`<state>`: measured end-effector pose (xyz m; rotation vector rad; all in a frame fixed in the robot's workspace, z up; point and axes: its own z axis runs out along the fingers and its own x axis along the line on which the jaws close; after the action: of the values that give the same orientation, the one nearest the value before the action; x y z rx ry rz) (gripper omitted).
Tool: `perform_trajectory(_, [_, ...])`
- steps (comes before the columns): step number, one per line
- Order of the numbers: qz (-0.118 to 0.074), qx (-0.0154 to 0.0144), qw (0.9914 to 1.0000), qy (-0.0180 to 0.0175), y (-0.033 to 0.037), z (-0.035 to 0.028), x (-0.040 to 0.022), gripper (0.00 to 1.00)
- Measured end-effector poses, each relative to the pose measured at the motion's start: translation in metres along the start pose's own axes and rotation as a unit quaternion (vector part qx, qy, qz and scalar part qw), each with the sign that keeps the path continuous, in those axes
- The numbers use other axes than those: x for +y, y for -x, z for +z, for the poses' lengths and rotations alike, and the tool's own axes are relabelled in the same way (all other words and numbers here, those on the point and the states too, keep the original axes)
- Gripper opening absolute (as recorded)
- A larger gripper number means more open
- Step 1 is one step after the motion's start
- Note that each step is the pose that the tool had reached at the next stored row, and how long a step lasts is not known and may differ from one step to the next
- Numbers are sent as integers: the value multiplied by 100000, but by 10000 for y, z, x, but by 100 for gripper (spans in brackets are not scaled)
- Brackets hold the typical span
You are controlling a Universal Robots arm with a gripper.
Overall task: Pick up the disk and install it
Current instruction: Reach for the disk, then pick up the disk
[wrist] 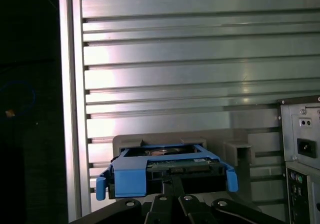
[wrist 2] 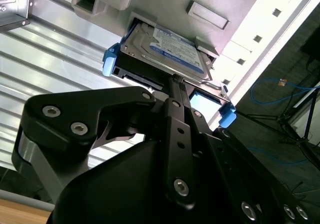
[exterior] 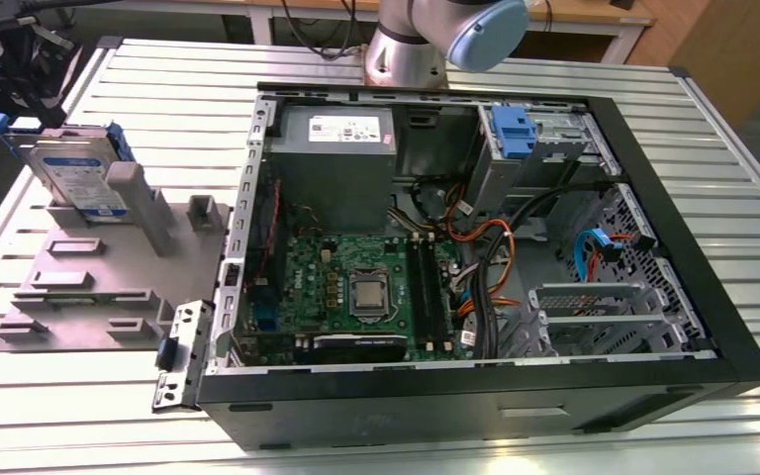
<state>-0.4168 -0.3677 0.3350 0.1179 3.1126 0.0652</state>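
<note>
In the exterior view the arm shows as a silver link with a pale blue joint cap at the far edge of the table, behind the case. In both wrist views the black gripper points straight at the disk. Its fingers are drawn together into one narrow tip with nothing between them. That tip lines up with the middle of the disk's near edge. I cannot tell whether it touches.

At the exterior view's left, the disk stands on edge, tilted back, at the far end of a grey stand. A grey post is just beside it. In the second wrist view the disk shows its white-and-blue label, with blue rails at both ends. In the first wrist view the disk sits in its blue frame against the stand, on the ribbed table.

Further towards the exterior view's right, the open case holds a grey power supply, a green board and a bare blue bracket in the far bay.
</note>
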Motion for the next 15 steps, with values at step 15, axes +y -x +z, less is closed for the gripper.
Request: perform_trajectory(15, [1, -8, 100000, 2, 1, -24, 1, 11])
